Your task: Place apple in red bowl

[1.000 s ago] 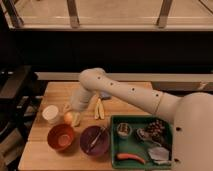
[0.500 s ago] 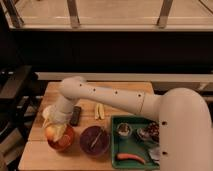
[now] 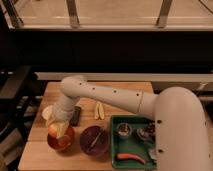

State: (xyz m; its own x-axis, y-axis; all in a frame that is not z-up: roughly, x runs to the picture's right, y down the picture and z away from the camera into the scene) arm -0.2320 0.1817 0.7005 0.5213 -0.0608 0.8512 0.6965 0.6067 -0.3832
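Observation:
The red bowl (image 3: 62, 142) stands at the front left of the wooden table. My gripper (image 3: 59, 129) hangs from the white arm just over the bowl's left side. The yellow-orange apple (image 3: 52, 130) is at the gripper's tip, above the bowl's left rim, and the gripper is part open. The gripper and arm hide part of the bowl's inside.
A white cup (image 3: 48, 112) stands just behind the red bowl. A dark flat object (image 3: 76, 116) and a banana (image 3: 99, 110) lie mid-table. A purple bowl (image 3: 94, 140) sits right of the red bowl. A green tray (image 3: 116, 135) on the right holds small containers and a carrot (image 3: 131, 157).
The arm swung left from mid-table to the red bowl. The apple left its spot on the table by the cup and now sits at the gripper over the bowl.

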